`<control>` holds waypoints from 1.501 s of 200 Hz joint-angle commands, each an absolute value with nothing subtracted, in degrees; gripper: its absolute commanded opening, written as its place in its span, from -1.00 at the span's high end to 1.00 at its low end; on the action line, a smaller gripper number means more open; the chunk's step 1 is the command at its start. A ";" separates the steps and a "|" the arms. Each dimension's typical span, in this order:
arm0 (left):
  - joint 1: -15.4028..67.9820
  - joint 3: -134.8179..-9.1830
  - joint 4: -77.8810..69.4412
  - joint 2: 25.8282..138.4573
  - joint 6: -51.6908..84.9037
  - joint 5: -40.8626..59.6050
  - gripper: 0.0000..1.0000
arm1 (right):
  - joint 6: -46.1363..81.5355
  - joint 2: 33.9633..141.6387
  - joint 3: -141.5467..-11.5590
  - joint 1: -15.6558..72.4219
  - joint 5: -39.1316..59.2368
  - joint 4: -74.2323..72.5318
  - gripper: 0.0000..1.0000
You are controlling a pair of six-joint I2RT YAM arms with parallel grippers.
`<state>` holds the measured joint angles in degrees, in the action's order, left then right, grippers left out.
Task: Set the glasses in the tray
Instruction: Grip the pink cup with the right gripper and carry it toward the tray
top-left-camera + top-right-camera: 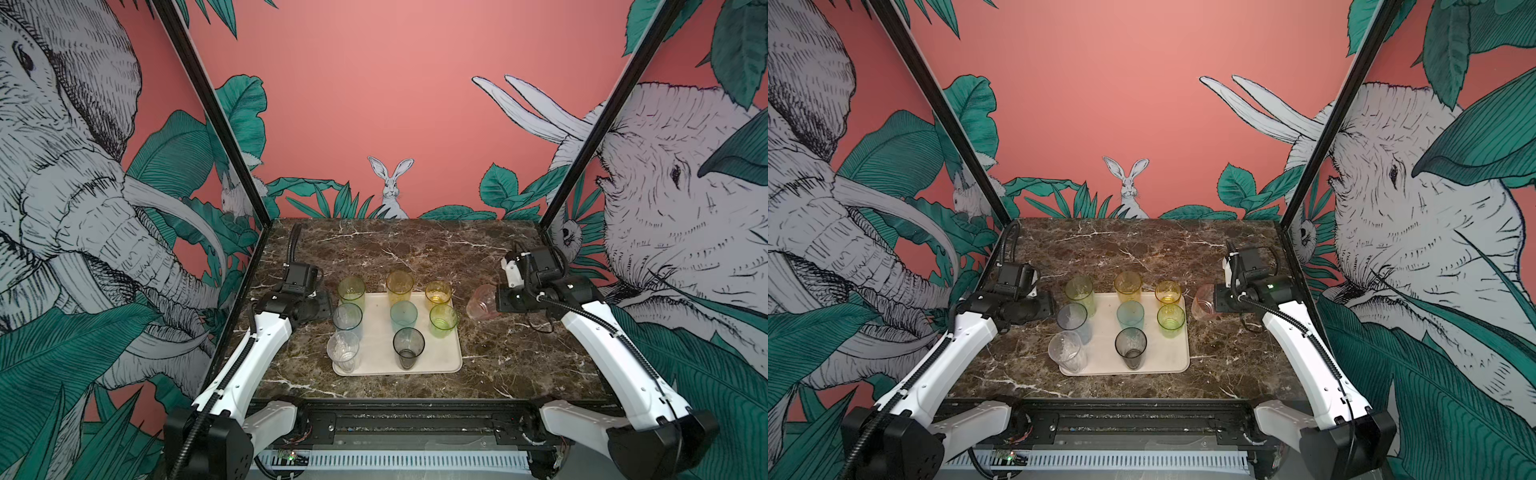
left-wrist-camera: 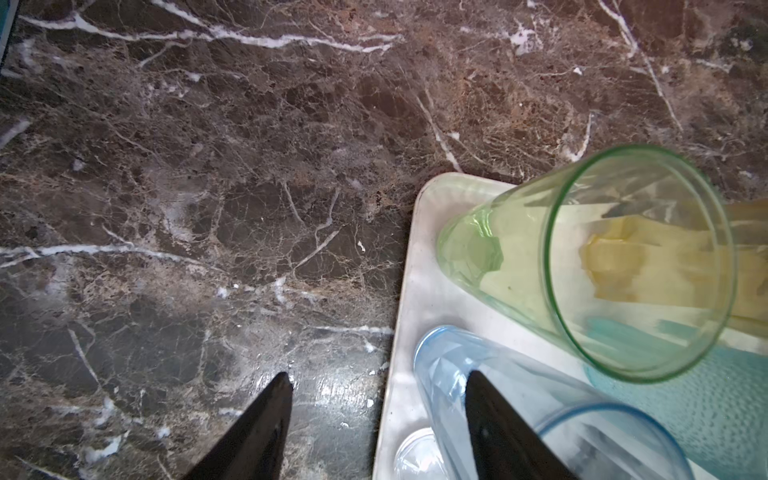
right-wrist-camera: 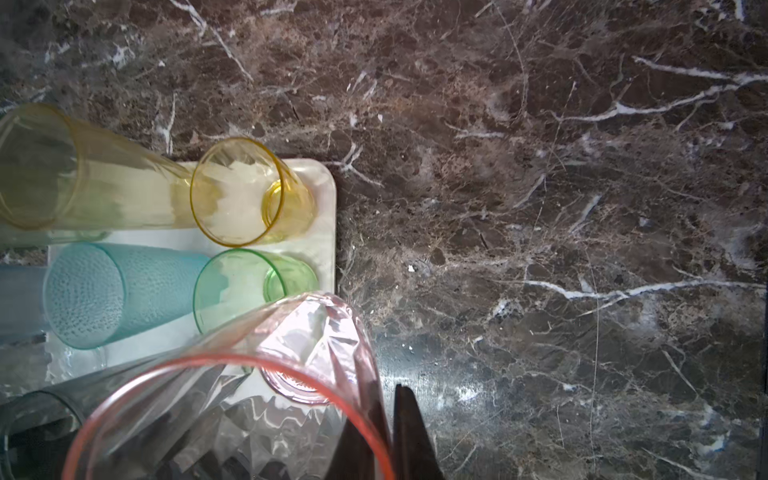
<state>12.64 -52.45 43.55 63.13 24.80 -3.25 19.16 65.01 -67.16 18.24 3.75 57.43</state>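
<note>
No legible text, label, brand or number anywhere; only a tiny white mark (image 1: 274, 297) on the black wrist housing of the left arm (image 1: 266, 328), too small to read.

- The left arm (image 1: 266, 332) reached forward from its near base, with the wrist bent downward.
- The left gripper (image 2: 378, 376) had its two black fingers (image 2: 266, 419) spread well apart.
- The right arm (image 1: 598, 328) stretched forward, with the wrist turned inward.
- The right gripper (image 3: 384, 409) was pinched closed on the wall of a tilted pink tumbler (image 3: 291, 332), one finger inside the rim and one outside.
</note>
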 commanded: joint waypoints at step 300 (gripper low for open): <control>12.31 -51.07 43.11 61.08 25.84 -1.47 -0.36 | 36.33 66.94 -49.19 49.09 -8.00 44.62 1.00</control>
<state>12.64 -52.10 43.31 61.47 25.08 -1.89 34.79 64.95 -48.51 48.10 -6.90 47.86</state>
